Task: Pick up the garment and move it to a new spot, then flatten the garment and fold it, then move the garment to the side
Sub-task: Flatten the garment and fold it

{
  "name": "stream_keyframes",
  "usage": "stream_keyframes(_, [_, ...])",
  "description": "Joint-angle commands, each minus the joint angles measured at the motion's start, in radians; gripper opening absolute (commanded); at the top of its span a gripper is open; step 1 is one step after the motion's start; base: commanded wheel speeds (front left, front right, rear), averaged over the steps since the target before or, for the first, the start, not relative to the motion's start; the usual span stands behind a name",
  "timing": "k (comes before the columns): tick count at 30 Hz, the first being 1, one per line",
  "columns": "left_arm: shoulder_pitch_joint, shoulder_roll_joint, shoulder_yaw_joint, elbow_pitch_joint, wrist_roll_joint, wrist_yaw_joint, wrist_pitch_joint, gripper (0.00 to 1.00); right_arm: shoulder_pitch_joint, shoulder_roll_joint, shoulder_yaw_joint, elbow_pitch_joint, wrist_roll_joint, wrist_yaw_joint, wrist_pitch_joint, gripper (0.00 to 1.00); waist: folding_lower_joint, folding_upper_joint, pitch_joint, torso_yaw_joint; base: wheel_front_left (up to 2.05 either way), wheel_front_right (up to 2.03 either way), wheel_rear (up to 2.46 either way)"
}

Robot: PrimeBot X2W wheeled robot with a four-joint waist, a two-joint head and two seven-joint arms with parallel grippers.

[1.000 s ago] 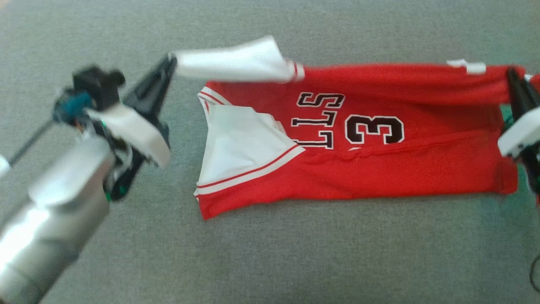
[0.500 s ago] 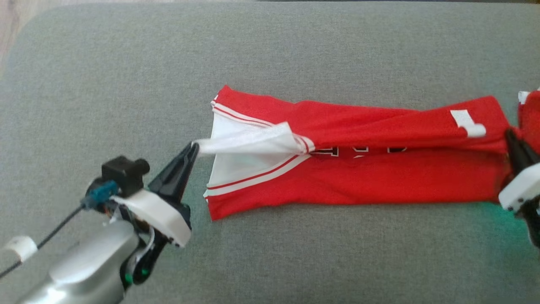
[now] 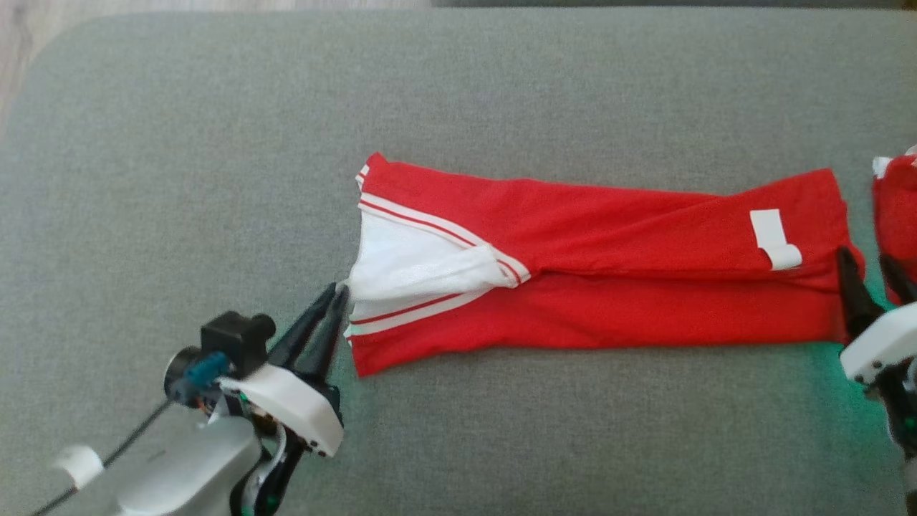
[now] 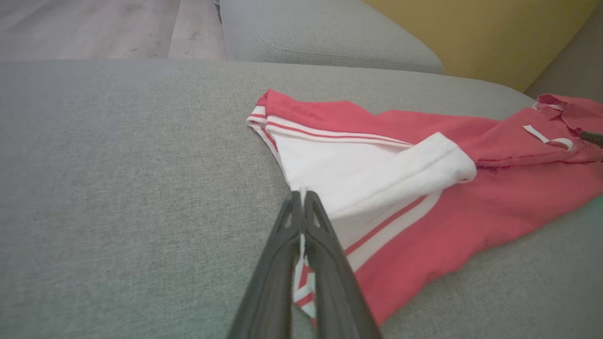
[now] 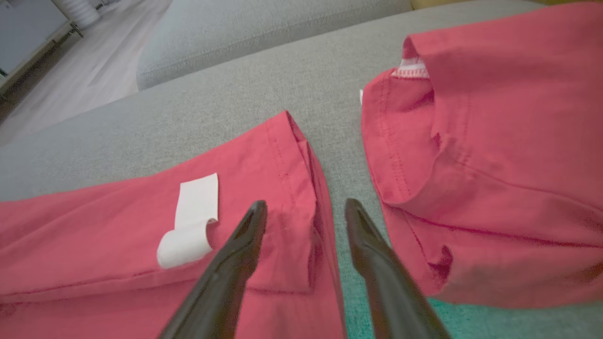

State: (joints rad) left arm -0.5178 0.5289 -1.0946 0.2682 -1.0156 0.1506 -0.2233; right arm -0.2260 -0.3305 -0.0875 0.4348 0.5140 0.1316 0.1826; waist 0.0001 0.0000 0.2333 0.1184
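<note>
The garment (image 3: 609, 287) is a red jersey with white side panels, lying folded lengthwise into a long band on the grey cushion (image 3: 215, 143). My left gripper (image 3: 337, 294) is shut on the white striped flap at its left end, low over the cushion. The left wrist view shows the left gripper (image 4: 300, 193) pinching that flap, with the garment (image 4: 447, 221) spreading to the right. My right gripper (image 3: 867, 256) stands open at the right end. In the right wrist view the right gripper (image 5: 306, 205) straddles the hem edge of the garment (image 5: 94, 226), beside a white label (image 5: 193, 216).
A second red cloth (image 3: 895, 215) lies just right of the garment, separated by a narrow strip of cushion; the right wrist view shows this second red cloth (image 5: 494, 165) close beside my right finger. Wooden floor (image 3: 29, 43) lies past the cushion's far left corner. Another cushion (image 4: 330, 33) lies beyond.
Both grippers carried the garment's far edge toward me and laid it over the near half, hiding the lettering. The right gripper then opened and released the hem. The head camera tilted.
</note>
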Motion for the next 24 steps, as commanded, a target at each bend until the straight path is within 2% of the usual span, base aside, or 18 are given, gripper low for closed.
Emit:
stream_keyframes(1, [-0.01, 0.018, 0.045, -0.003, 0.024, 0.025, -0.019, 1.0, 0.033, -0.008, -0.003, -0.044, -0.014, -0.001, -0.016, 1.0, -0.0001, 0.0, -0.018, 0.0, 0.0, 0.0, 0.0])
stream_keyframes(7, [0.04, -0.035, 0.105, -0.004, 0.122, 0.115, -0.037, 1.0, 0.132, 0.071, -0.066, -0.12, -0.043, -0.001, -0.062, 1.0, -0.0001, 0.0, -0.071, 0.003, 0.0, 0.0, 0.0])
stream_keyframes(12, [0.152, -0.095, 0.241, -0.094, 0.287, 0.197, -0.038, 1.0, 0.197, 0.143, -0.104, -0.168, -0.063, -0.001, -0.052, 1.0, -0.0001, 0.0, -0.111, 0.013, 0.0, 0.0, 0.0])
stream_keyframes(15, [0.234, -0.136, 0.307, -0.147, 0.385, 0.226, -0.038, 1.0, 0.196, 0.172, -0.144, -0.166, -0.084, -0.001, -0.038, 1.0, -0.0001, 0.0, -0.126, 0.034, 0.0, 0.0, 0.0])
stream_keyframes(20, [0.317, -0.196, 0.353, -0.199, 0.501, 0.237, -0.038, 1.0, 0.14, 0.216, -0.246, -0.122, -0.128, -0.001, -0.028, 1.0, -0.0001, 0.0, -0.134, 0.075, 0.0, 0.0, 0.0])
stream_keyframes(24, [0.37, -0.242, 0.366, -0.214, 0.578, 0.213, -0.038, 1.0, 0.058, 0.249, -0.38, -0.037, -0.217, -0.001, -0.029, 1.0, -0.0001, 0.0, -0.137, 0.116, 0.0, 0.0, 0.0])
